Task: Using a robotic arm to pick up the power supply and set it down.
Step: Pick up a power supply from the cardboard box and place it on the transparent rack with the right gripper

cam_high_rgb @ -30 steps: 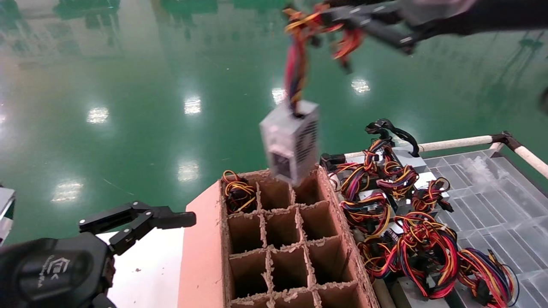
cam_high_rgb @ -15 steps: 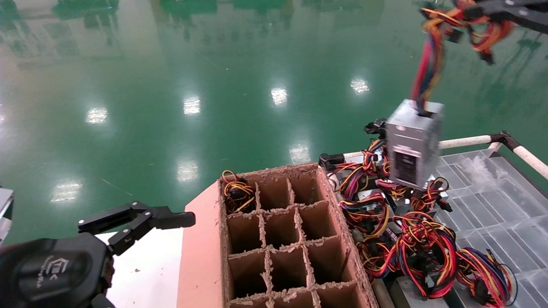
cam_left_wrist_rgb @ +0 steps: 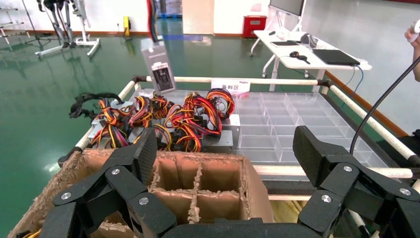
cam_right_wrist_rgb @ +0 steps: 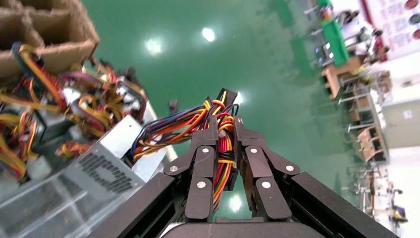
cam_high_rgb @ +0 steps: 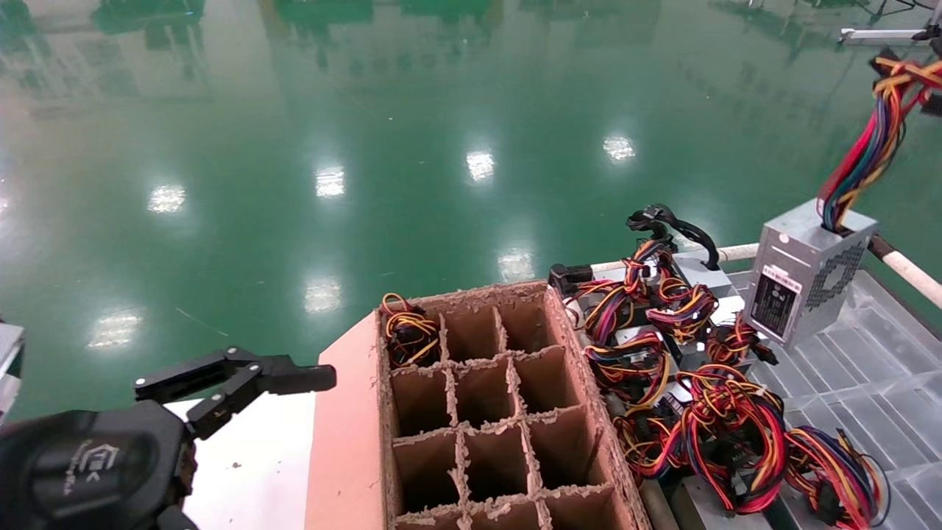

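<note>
The power supply (cam_high_rgb: 806, 283), a grey vented box with a black-and-white label, hangs tilted by its coloured wire bundle (cam_high_rgb: 872, 140) over the far right of the clear tray (cam_high_rgb: 868, 375). I cannot tell whether its lower corner touches the tray. My right gripper (cam_right_wrist_rgb: 225, 130) is shut on that wire bundle, and the box (cam_right_wrist_rgb: 106, 166) dangles below it; in the head view this gripper is beyond the upper right corner. In the left wrist view the power supply (cam_left_wrist_rgb: 159, 69) hangs beyond the wire pile. My left gripper (cam_high_rgb: 243, 379) is parked low at the left, open and empty (cam_left_wrist_rgb: 229, 148).
A brown carton (cam_high_rgb: 346, 412) with grid dividers stands in the middle, with one wired unit (cam_high_rgb: 408, 335) in its far left cell. Several more supplies with tangled wires (cam_high_rgb: 699, 383) lie right of it. A white rail (cam_high_rgb: 795, 243) frames the tray. Green floor lies beyond.
The power supply has swung from above the carton's far row to the right, over the wire pile, to the tray's far right and a little lower. The left arm has not moved.
</note>
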Controlling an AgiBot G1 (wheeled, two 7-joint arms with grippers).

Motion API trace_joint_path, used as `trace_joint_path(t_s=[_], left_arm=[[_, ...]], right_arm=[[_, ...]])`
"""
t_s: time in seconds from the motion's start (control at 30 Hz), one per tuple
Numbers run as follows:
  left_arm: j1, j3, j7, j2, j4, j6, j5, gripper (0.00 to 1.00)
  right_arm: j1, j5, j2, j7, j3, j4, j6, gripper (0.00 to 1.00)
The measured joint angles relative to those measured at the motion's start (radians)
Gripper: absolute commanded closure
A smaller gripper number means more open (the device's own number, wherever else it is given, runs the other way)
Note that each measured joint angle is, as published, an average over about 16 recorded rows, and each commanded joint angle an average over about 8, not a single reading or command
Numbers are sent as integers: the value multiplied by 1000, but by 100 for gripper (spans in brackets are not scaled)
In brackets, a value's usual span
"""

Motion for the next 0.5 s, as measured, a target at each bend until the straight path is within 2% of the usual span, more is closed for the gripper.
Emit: trace_joint_path(t_s=[0.5], left_arm=[[0, 0, 0, 0, 0, 0, 0, 0]], right_arm=[[108, 18, 29, -69, -181, -80, -4, 100]])
